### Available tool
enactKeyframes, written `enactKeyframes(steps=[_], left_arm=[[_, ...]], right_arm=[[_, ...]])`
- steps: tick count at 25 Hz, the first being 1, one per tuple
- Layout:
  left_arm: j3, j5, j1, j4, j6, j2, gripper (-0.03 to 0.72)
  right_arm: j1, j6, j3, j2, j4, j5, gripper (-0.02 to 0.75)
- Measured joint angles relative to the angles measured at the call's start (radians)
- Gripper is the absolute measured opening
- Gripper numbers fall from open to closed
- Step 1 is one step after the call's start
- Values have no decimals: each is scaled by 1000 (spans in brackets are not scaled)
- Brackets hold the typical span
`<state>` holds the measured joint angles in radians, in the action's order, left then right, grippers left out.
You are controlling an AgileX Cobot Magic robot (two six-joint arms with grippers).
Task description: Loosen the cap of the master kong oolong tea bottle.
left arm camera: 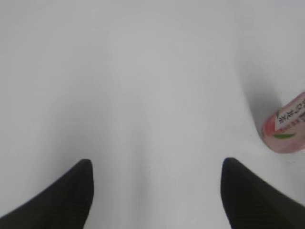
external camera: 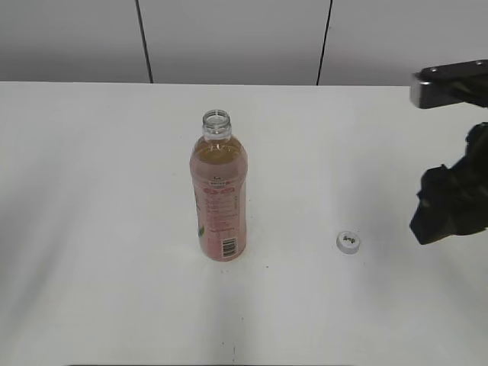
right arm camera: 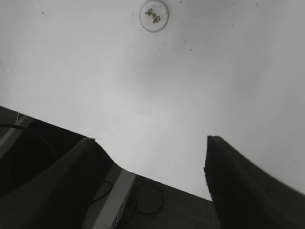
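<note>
bottle [external camera: 219, 200] and cap [external camera: 348, 242] well apart

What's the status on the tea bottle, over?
Left gripper open, empty. Right gripper open, empty, off to the side. Cap off, lying on table right of upright bottle. Nothing in the way.

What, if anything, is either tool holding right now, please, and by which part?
Nothing is held. The left tool and right tool are both open over bare table; the small white plastic cap lies apart from the slim pink-labelled tea bottle.
</note>
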<state>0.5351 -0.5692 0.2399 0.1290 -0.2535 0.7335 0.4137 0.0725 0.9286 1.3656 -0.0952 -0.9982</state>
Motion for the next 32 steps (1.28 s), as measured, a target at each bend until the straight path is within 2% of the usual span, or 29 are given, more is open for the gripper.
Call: enactKeyframes(steps=[5,10,19,26,32], left_arm=[[56,-221,0,-26,51,-171,493],[48,-432,0,-47,110,-310,489],[33,-458,0,-75,156,-607,442],[28,-459,0,-129,254,-739,411],[28,-459,0,-137,262,-739,407]], right_arm=[[0,-2,-57,-185,19,-79,536],[0,-8,-170,-370,31,-116,536],[0,-9,-403,-804,87,-121,531],[0,-2,-413,-1129,109,-107,530],[0,16,-414,-1353,120,-107,530]])
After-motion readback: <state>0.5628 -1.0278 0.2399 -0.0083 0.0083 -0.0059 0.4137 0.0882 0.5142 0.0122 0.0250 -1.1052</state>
